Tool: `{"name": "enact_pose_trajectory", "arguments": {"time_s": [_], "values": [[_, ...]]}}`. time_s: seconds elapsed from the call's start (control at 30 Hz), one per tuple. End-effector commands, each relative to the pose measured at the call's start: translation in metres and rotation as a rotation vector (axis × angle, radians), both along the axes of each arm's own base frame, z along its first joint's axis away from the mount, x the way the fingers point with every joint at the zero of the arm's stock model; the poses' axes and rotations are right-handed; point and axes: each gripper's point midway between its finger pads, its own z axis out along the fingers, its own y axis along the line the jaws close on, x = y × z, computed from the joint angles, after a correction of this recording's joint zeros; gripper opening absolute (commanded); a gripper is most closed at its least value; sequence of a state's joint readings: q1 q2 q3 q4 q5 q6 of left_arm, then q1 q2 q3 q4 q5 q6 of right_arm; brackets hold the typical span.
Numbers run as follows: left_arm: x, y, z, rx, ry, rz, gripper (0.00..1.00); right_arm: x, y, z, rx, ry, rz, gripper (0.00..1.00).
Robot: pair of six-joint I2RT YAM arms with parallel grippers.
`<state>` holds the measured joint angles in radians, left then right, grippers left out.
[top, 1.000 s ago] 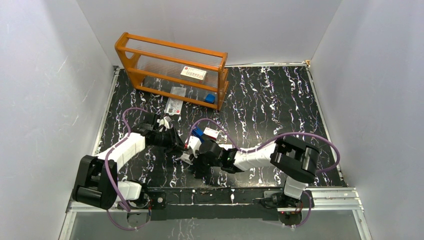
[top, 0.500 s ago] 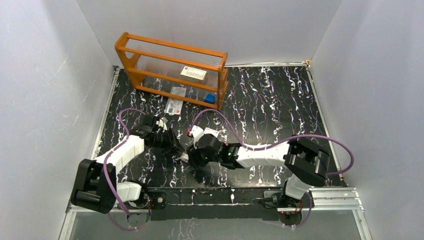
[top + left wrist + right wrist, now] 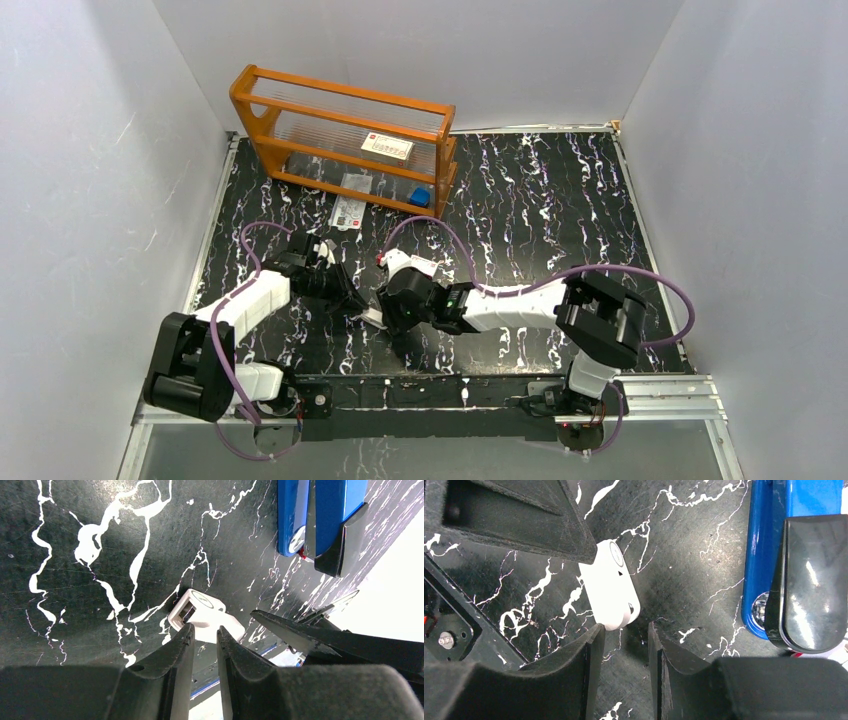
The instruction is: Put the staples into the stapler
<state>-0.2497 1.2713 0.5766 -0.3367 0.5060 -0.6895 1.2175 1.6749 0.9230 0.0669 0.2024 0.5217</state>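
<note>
Left wrist view puts the task at an early stage. The stapler lies apart from the small white tray, and nothing shows staples loaded in it. The tray rests on the table right at the tips of the left gripper, whose jaws stand a narrow slot apart; I cannot tell whether they pinch the tray's edge. In the right wrist view, the right gripper has its jaws parted on nothing, with the tray just beyond its tips and the stapler off to one side.

Left to do, I judge: get a strip out, open the magazine, slide the strip in and shut it.

The tray is smooth matte plastic, oblong with rounded ends and hollow at one end; the strips themselves do not show. The stapler is glossy blue with a shiny black part and a bright metal rivet. The table is black, veined white like marble.
</note>
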Motion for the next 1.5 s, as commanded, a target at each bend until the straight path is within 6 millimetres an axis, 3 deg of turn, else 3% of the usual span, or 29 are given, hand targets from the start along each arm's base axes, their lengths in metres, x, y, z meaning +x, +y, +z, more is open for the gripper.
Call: {"name": "enact_pose_trajectory", "arguments": {"time_s": [0.0, 0.2, 0.3, 0.6, 1.1, 1.2, 1.27, 1.47], "values": [[-0.007, -0.002, -0.002, -0.022, 0.034, -0.005, 0.2, 0.005, 0.008, 0.002, 0.0, 0.015, -0.03, 0.45], [-0.008, -0.001, -0.005, -0.012, 0.045, -0.004, 0.17, 0.006, 0.005, -0.008, -0.031, 0.052, -0.049, 0.42], [-0.01, 0.0, -0.008, 0.008, 0.06, -0.001, 0.15, 0.004, -0.002, -0.017, -0.072, 0.111, -0.075, 0.35], [-0.016, 0.002, -0.015, 0.056, 0.079, -0.003, 0.13, -0.025, -0.028, -0.054, -0.204, 0.294, -0.059, 0.29], [-0.019, 0.004, -0.029, 0.138, 0.106, -0.005, 0.13, -0.022, -0.048, -0.087, -0.301, 0.405, -0.124, 0.27], [-0.014, 0.004, -0.025, 0.138, 0.088, -0.002, 0.13, -0.014, -0.044, -0.08, -0.294, 0.373, -0.122, 0.27], [-0.005, 0.005, -0.019, 0.156, 0.05, 0.003, 0.13, -0.003, -0.036, -0.064, -0.268, 0.318, -0.114, 0.29], [0.038, 0.016, 0.026, 0.245, -0.133, 0.037, 0.22, 0.041, -0.002, 0.022, -0.092, 0.071, -0.077, 0.47]]}}
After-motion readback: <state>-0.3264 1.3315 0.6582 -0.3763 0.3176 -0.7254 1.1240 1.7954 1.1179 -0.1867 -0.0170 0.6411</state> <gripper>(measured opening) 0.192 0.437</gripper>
